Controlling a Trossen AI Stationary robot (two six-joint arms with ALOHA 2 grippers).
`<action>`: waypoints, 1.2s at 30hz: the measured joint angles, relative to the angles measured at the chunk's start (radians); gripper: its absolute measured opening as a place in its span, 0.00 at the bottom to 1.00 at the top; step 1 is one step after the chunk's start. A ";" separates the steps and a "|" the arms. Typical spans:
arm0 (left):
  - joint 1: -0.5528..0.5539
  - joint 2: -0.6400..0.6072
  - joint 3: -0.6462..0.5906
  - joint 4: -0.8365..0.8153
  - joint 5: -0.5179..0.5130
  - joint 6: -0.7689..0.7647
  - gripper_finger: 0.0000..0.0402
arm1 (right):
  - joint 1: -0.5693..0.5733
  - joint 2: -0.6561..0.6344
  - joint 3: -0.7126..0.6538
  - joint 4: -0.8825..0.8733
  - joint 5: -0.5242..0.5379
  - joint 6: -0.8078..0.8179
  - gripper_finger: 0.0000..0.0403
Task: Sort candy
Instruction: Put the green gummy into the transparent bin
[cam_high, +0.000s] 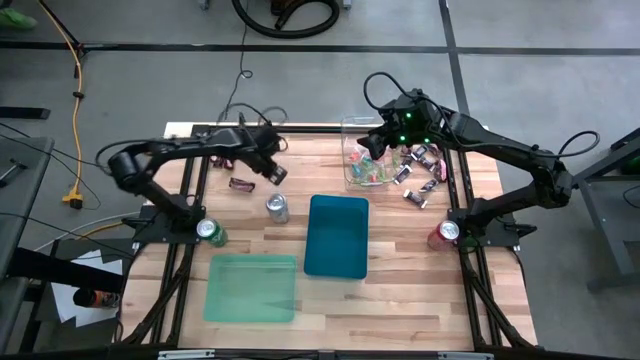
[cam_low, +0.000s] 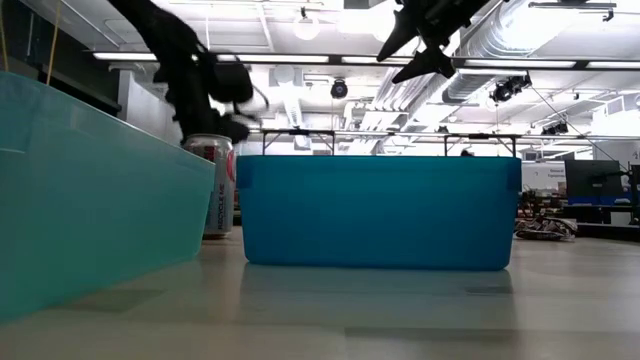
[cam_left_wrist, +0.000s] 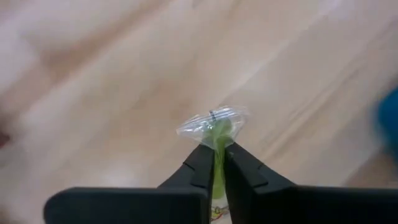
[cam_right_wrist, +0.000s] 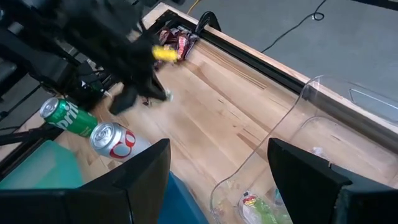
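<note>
My left gripper (cam_high: 275, 172) hangs over the wood table between a dark wrapped candy (cam_high: 242, 184) and a silver can (cam_high: 277, 207). It is shut on a small green candy (cam_left_wrist: 214, 127) in a clear wrapper. My right gripper (cam_right_wrist: 217, 180) stands open above a clear container (cam_high: 362, 160) that holds bright candy. More dark wrapped candy (cam_high: 422, 172) lies on the table right of that container. A further heap of candy (cam_right_wrist: 174, 43) sits at the table's far left edge. My left gripper pinches the green candy between its two fingertips (cam_left_wrist: 200, 163). The wrapper's clear crimped end (cam_left_wrist: 211, 119) sticks out beyond the tips. The fingers slant steeply down from above. The candy is lifted clear of the table.
A blue bin (cam_high: 336, 235) stands mid-table and a pale green bin (cam_high: 250, 288) near the front left. A green can (cam_high: 210, 232) and a red can (cam_high: 445, 234) stand by the arm bases. Bare wood lies around the silver can.
</note>
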 joint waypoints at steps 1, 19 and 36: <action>0.000 -0.035 0.000 0.017 0.013 -0.012 0.01 | 0.000 0.000 0.000 -0.002 0.000 -0.008 0.65; -0.179 -0.106 0.265 0.265 -0.039 -0.173 0.00 | -0.030 -0.034 0.000 -0.072 0.058 -0.184 0.65; -0.279 0.223 0.502 0.531 0.027 -0.124 0.00 | -0.073 -0.173 0.000 -0.020 0.059 -0.196 0.65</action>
